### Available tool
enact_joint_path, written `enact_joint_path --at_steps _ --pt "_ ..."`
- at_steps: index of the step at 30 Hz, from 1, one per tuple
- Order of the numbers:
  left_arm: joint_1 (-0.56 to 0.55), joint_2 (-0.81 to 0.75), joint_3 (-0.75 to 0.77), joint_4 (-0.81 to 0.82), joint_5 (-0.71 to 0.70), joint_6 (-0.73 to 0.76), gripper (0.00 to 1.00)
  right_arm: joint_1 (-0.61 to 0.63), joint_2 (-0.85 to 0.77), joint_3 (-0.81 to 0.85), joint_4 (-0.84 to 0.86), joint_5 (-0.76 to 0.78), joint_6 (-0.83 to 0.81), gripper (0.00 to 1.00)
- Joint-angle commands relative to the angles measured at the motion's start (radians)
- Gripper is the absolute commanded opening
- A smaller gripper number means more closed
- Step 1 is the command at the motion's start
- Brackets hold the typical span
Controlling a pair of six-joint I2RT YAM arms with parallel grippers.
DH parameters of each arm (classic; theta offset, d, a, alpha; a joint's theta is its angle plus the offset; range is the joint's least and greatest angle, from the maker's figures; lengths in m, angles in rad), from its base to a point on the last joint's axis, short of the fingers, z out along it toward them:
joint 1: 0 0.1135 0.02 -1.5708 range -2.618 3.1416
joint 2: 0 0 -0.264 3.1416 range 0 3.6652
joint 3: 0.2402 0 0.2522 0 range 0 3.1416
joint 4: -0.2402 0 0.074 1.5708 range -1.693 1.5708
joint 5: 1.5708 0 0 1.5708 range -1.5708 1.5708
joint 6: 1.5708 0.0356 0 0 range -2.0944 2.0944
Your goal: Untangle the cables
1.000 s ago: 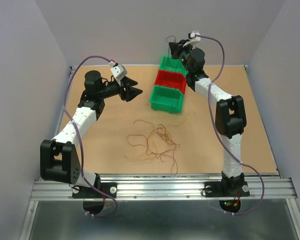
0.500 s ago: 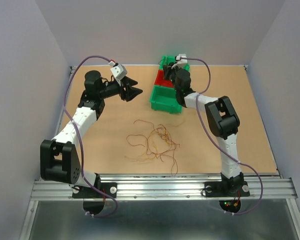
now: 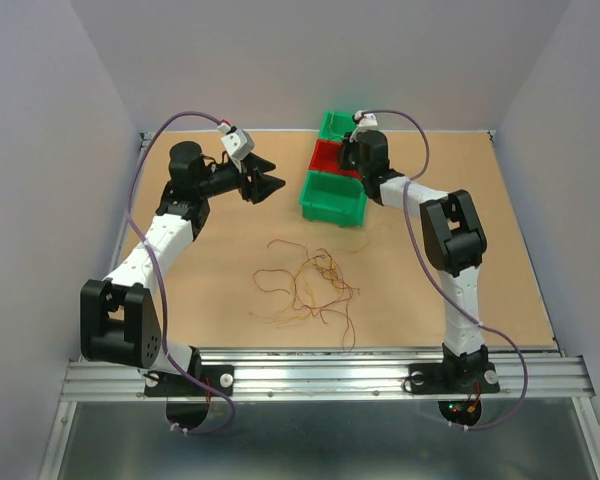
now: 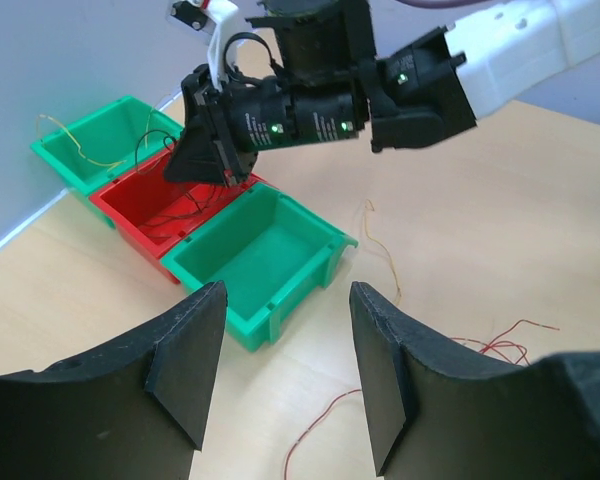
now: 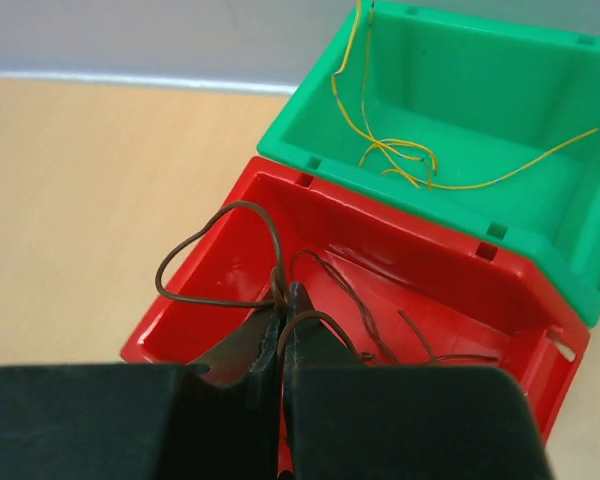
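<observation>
The tangle of cables (image 3: 315,283) lies on the table (image 3: 210,260) near your arm bases. Farther out, your left gripper (image 3: 270,183) hangs wide and empty. Beyond, your right gripper (image 5: 283,300) pinches a brown cable (image 5: 242,205) over the red bin (image 5: 380,215). A yellow cable (image 5: 400,150) lies in the green bin (image 5: 460,60) behind.

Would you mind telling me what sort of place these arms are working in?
Most likely a robotics lab test cell, not a home or factory: plain grey walls box in a wooden tabletop, two arms are bolted to an aluminium rail, and three plastic bins sit beside loose cables.
</observation>
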Motion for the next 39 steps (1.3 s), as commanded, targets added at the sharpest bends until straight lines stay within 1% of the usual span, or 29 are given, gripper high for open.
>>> enact_joint_path --at_steps 1,2,3,5,6,8,11,12,15,17,19,22,23,24,26,32,33,39 --pt "-0.004 -0.049 -0.016 0.047 0.025 -0.003 0.63 -0.048 0.026 0.135 -0.236 -0.272 -0.084 0.00" --pt "-0.005 -0.049 -0.016 0.047 0.028 -0.003 0.63 -0.052 0.032 0.143 -0.260 -0.293 -0.143 0.00" --pt "-0.005 -0.047 -0.016 0.045 0.028 -0.004 0.63 -0.054 0.041 0.157 -0.323 -0.319 -0.177 0.00" --pt "-0.005 -0.043 -0.013 0.047 0.030 -0.004 0.63 -0.057 0.076 0.210 -0.383 -0.348 -0.228 0.01" --pt "-0.005 -0.039 -0.013 0.047 0.033 -0.007 0.63 -0.061 0.088 0.230 -0.427 -0.356 -0.283 0.01" --pt "-0.005 -0.036 -0.011 0.047 0.034 -0.009 0.63 -0.068 0.115 0.279 -0.445 -0.380 -0.313 0.01" --pt "-0.005 -0.033 -0.010 0.045 0.039 -0.009 0.63 -0.081 0.193 0.373 -0.564 -0.475 -0.345 0.01" --pt "-0.005 -0.032 -0.010 0.047 0.040 -0.010 0.63 -0.081 0.240 0.446 -0.640 -0.516 -0.365 0.01" --pt "-0.005 -0.030 -0.010 0.044 0.039 -0.007 0.63 -0.078 0.289 0.523 -0.724 -0.544 -0.373 0.00" --pt "-0.005 -0.026 -0.007 0.045 0.039 -0.007 0.63 -0.077 0.300 0.527 -0.756 -0.517 -0.373 0.01" --pt "-0.005 -0.016 -0.004 0.041 0.039 -0.007 0.63 -0.072 0.279 0.487 -0.774 -0.482 -0.376 0.01" --pt "-0.004 -0.004 0.005 0.033 0.040 -0.004 0.63 -0.068 0.238 0.421 -0.774 -0.468 -0.368 0.02" --pt "-0.005 -0.001 0.007 0.033 0.042 -0.003 0.62 -0.065 0.207 0.377 -0.774 -0.460 -0.371 0.06" --pt "-0.005 0.002 0.008 0.030 0.042 0.000 0.62 -0.063 0.190 0.364 -0.773 -0.457 -0.373 0.08" --pt "-0.005 0.005 0.008 0.032 0.040 0.000 0.62 -0.061 0.165 0.343 -0.771 -0.440 -0.371 0.15" --pt "-0.005 0.000 0.010 0.022 0.030 0.013 0.62 -0.060 0.125 0.398 -0.762 -0.380 -0.310 0.21" --pt "-0.005 -0.003 0.007 0.021 0.025 0.013 0.62 -0.060 0.127 0.418 -0.758 -0.370 -0.273 0.27" --pt "-0.005 -0.007 0.007 0.015 0.017 0.023 0.62 -0.058 0.098 0.451 -0.733 -0.324 -0.160 0.41"
